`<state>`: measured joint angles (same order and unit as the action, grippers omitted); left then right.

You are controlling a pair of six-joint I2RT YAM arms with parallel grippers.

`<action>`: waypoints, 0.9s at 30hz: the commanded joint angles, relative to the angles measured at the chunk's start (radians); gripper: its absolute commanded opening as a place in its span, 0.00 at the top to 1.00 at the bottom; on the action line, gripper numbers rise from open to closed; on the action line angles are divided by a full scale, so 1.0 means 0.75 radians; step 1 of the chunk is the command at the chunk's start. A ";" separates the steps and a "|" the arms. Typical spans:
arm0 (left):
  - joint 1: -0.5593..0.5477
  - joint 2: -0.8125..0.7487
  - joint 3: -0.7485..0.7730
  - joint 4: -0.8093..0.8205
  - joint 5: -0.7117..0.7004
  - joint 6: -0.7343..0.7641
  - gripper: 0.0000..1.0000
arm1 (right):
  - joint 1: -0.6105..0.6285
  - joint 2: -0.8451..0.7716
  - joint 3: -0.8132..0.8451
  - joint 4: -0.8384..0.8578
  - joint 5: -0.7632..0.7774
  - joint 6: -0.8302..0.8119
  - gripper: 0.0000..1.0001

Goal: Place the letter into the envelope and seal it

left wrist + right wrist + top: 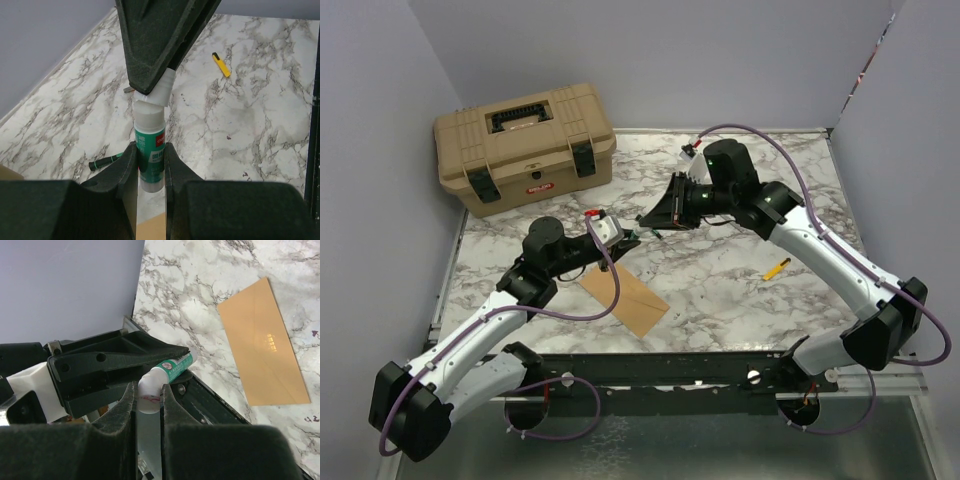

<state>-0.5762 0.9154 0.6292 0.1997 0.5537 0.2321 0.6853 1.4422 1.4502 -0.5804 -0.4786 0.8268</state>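
Left gripper (150, 152) clamps green-labelled white glue stick (149, 131), right gripper (148, 390) pinches cap (148, 401). Right wrist view adds kraft-brown paper envelope (262, 345), two o'clock.

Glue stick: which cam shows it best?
Left wrist: glue stick upright in the left gripper, label and body plain, cap in the right gripper. Right wrist shows just the cap end and a strip of label. Top external: too small, lost between the grippers.
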 commanded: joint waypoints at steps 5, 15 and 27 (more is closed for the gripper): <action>-0.017 0.000 0.025 0.012 0.059 0.011 1.00 | -0.006 0.057 0.077 -0.057 -0.046 -0.047 1.00; -0.063 0.034 0.079 -0.129 0.031 0.139 1.00 | -0.006 0.123 0.201 -0.245 -0.113 -0.136 1.00; -0.086 0.139 0.251 -0.333 -0.073 0.269 1.00 | -0.006 0.161 0.252 -0.366 -0.078 -0.177 1.00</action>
<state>-0.6266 0.9817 0.7334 0.0154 0.5346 0.3801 0.6712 1.5467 1.6062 -0.8188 -0.5091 0.7059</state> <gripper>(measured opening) 0.202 0.131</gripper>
